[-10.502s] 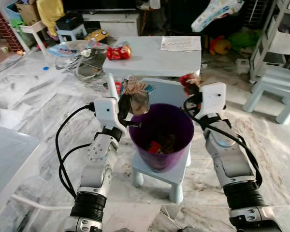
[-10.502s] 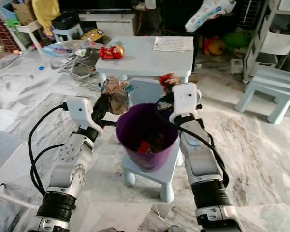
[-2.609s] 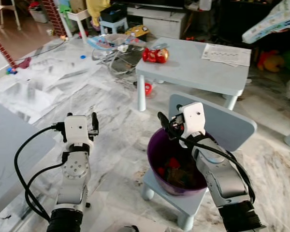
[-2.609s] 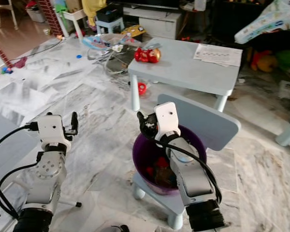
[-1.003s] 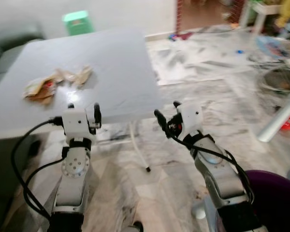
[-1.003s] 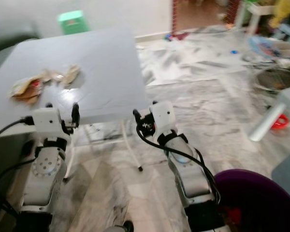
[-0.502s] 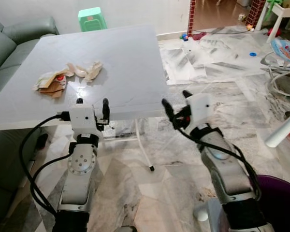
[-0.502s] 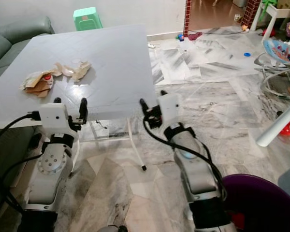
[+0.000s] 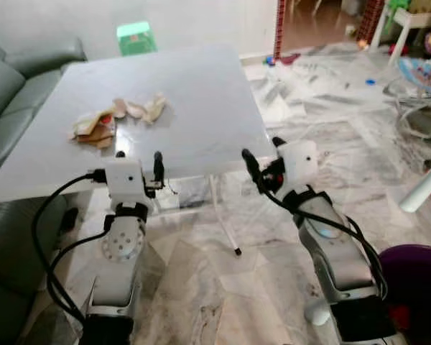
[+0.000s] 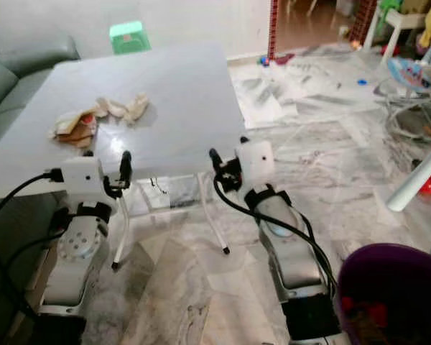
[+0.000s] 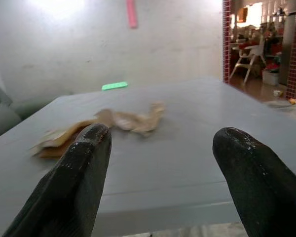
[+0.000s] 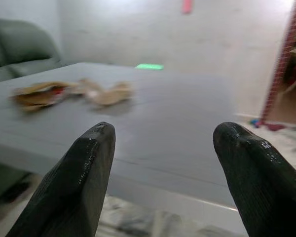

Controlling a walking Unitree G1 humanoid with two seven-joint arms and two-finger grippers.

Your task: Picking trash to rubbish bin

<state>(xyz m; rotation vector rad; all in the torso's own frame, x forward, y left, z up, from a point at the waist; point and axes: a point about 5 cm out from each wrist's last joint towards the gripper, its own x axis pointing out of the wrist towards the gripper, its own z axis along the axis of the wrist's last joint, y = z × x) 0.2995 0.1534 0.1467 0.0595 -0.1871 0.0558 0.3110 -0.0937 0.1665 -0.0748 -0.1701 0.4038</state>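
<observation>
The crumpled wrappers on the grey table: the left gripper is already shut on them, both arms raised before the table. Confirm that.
Not quite. The left gripper is open and empty, short of the crumpled wrappers, which lie untouched on the grey table, as the left eye view shows. Both arms are indeed raised before the table; the right gripper is open too.

My two arms are silver-grey metal, built of rounded segments with a black band near the base of each. The left arm [image 9: 122,248] shows a round joint disc ringed with small screws. Each wrist ends in a white boxy housing. Black cables loop loosely alongside both arms. The right arm [image 9: 330,248] carries the same finish. The fingers [image 11: 74,187] are long, black, glossy and round-tipped.
</observation>
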